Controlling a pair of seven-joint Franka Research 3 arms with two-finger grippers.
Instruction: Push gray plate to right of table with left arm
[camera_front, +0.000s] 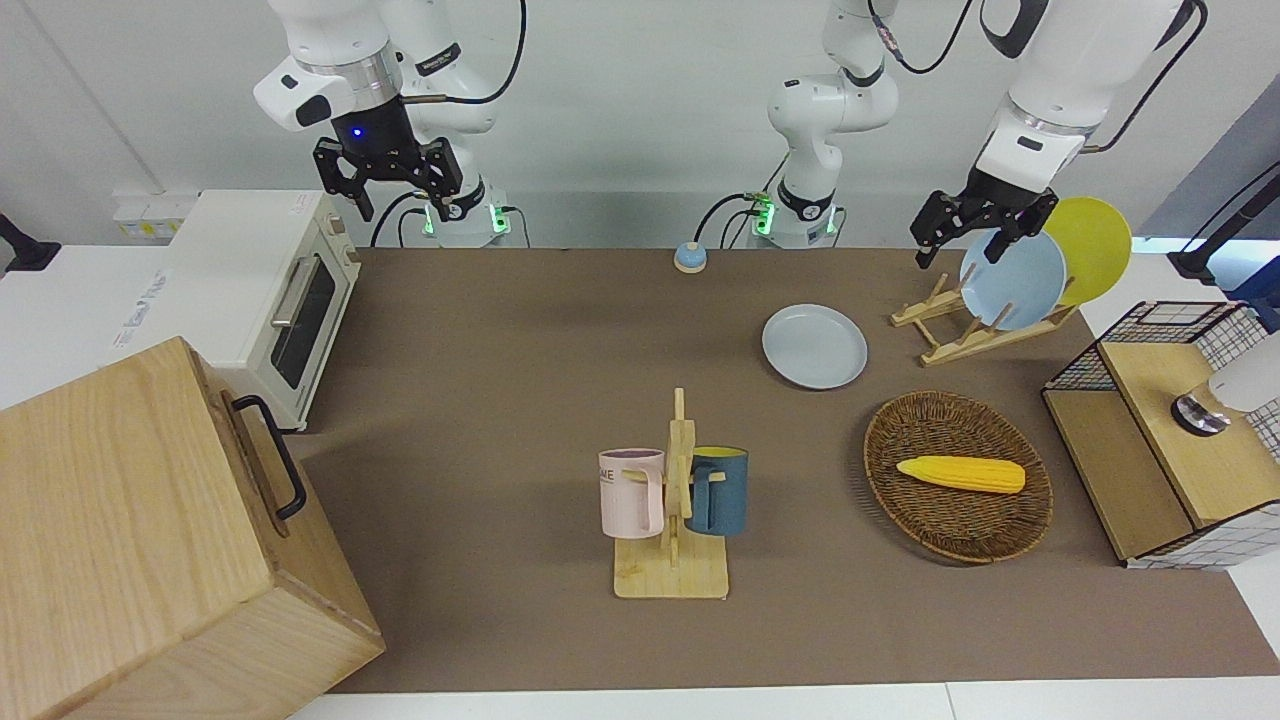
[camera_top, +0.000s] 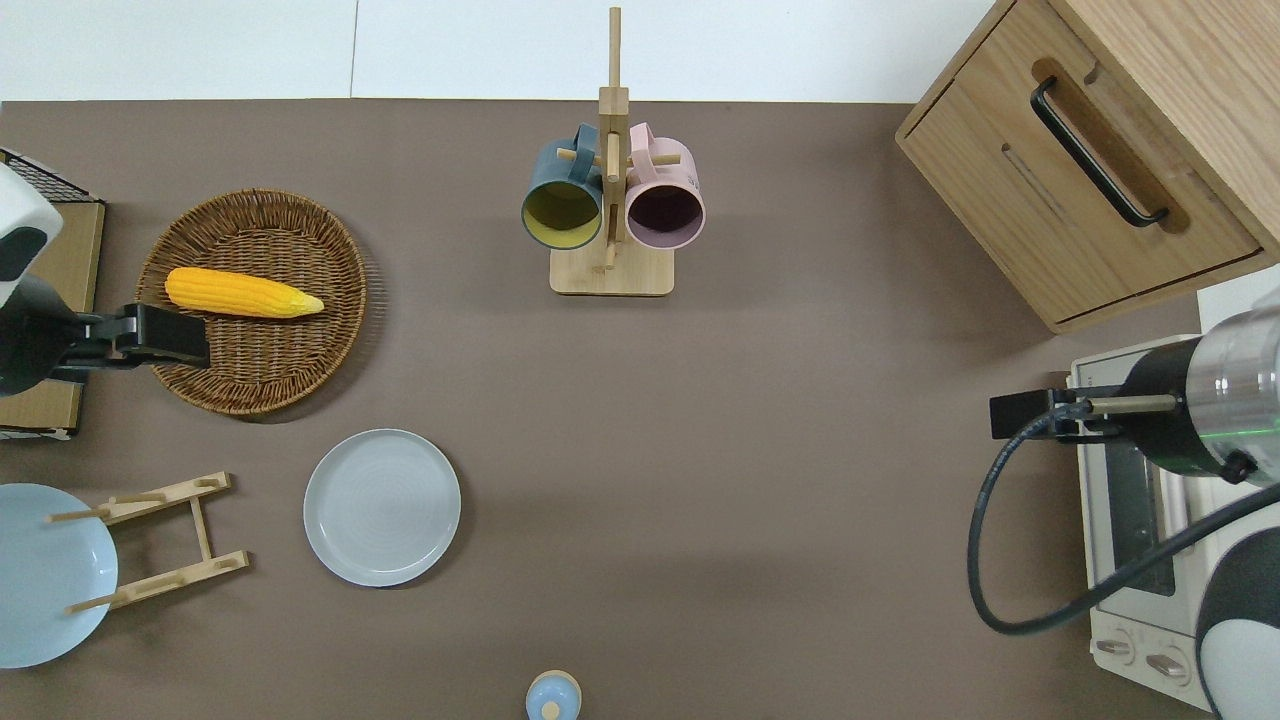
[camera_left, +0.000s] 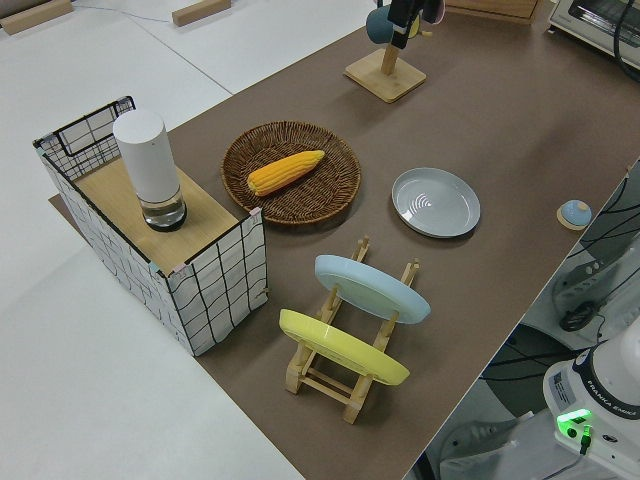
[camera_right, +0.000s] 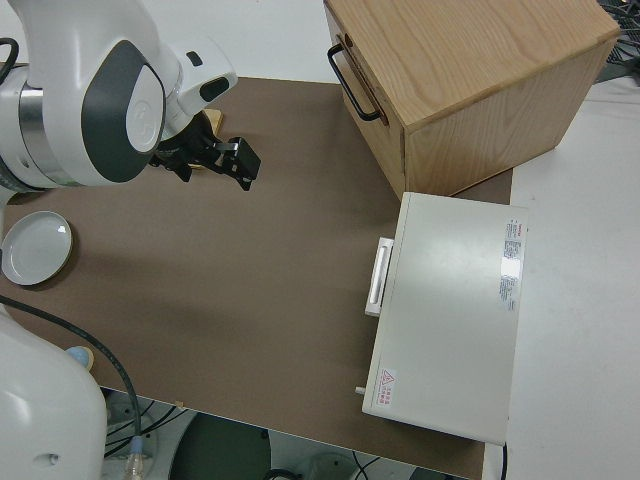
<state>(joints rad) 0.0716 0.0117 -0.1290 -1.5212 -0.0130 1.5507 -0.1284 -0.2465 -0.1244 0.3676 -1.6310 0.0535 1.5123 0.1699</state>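
Note:
The gray plate (camera_front: 815, 346) (camera_top: 382, 507) (camera_left: 435, 202) (camera_right: 36, 248) lies flat on the brown table (camera_front: 500, 400), between the wooden plate rack and the table's middle, nearer to the robots than the wicker basket. My left gripper (camera_front: 960, 248) (camera_top: 170, 336) hangs open in the air with nothing in it. The overhead view puts it over the basket's rim at the left arm's end, well apart from the plate. My right gripper (camera_front: 395, 195) (camera_right: 235, 160) is open and parked.
A wooden rack (camera_front: 960, 325) holds a sky-blue plate (camera_front: 1015, 280) and a yellow plate (camera_front: 1095, 245). The wicker basket (camera_top: 300, 370) holds a corn cob (camera_top: 240, 293). There are also a mug tree (camera_front: 675, 500), a wire box (camera_front: 1180, 440), a toaster oven (camera_front: 270, 300), a wooden cabinet (camera_front: 140, 540) and a small blue knob (camera_front: 690, 257).

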